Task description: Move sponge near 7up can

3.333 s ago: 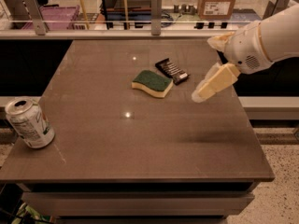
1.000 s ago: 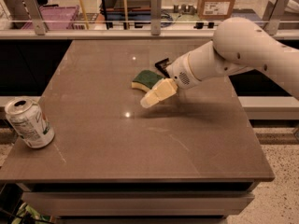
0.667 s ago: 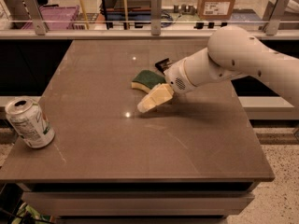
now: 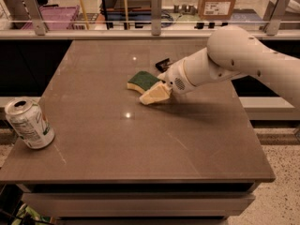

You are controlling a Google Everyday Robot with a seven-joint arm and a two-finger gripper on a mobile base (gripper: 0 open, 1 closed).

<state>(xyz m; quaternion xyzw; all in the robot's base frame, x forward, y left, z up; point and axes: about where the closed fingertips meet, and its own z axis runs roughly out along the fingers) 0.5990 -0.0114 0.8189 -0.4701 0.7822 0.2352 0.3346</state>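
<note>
Hanging just beside the sponge [image 4: 142,81], the tool [image 4: 154,94], grip unclear, is far from the 7up can [image 4: 29,123].

Table [image 4: 140,144]: bore the sponge [image 4: 142,80] near its middle.
Gripper [image 4: 153,94]: sat just right of and before the sponge, at its near edge.
7up can [image 4: 29,123]: stood well left of and before the sponge.
Packet [image 4: 162,64]: lay just behind the sponge, rightward.

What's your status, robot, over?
Gripper low at sponge. 7up can far off, at table edge. Black packet behind arm, off the path.
</note>
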